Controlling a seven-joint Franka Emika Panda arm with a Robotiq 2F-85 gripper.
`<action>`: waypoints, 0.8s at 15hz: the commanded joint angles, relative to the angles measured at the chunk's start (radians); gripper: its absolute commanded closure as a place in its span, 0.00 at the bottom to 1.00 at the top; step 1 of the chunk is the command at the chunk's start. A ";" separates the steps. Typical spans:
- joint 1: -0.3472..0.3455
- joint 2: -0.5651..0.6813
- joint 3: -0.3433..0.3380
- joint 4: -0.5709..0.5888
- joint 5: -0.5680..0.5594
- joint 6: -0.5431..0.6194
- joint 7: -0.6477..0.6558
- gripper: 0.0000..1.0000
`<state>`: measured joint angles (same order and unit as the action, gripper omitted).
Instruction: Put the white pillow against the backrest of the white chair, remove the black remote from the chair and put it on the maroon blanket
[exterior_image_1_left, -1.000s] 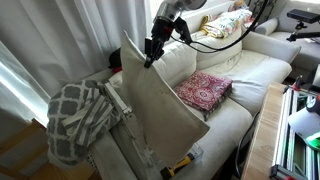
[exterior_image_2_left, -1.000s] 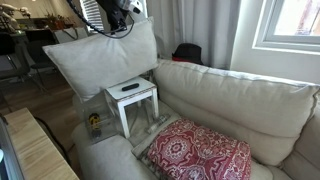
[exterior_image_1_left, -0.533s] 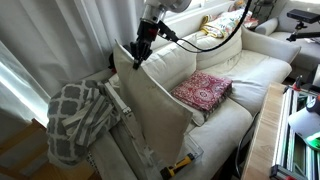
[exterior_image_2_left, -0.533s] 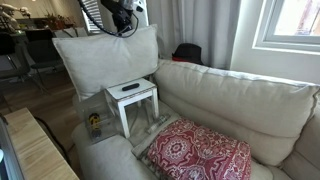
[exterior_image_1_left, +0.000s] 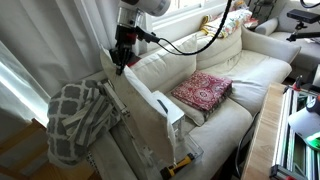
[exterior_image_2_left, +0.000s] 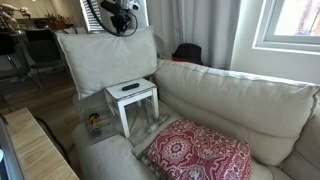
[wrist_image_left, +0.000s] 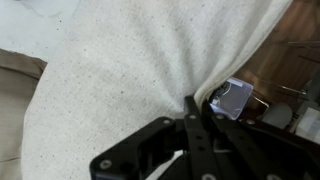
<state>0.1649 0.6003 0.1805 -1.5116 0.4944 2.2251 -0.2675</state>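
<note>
Off-white cloth of the white pillow (wrist_image_left: 120, 90) fills the wrist view, swallowing the jaws' tips; they are pinched shut on its top edge, pillow hanging below. Its lower edge hides behind a stool (exterior_image_2_left: 138, 99) carrying the black remote (exterior_image_2_left: 130, 87), beside the clear plastic box.

Our arm (exterior_image_1_left: 134, 14) reaches down from high up, its wrist bent so the tool (exterior_image_1_left: 120, 60) points downward. We have its jaws pinched tight on the top edge of the white pillow (exterior_image_2_left: 105, 60)
</note>
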 joint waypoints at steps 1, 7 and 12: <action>0.032 0.096 0.013 0.151 -0.154 -0.025 0.033 0.98; 0.079 0.159 0.044 0.278 -0.282 -0.046 0.024 0.98; 0.078 0.161 0.054 0.293 -0.301 -0.034 0.018 0.98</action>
<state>0.2428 0.7367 0.2213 -1.2742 0.2220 2.1881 -0.2570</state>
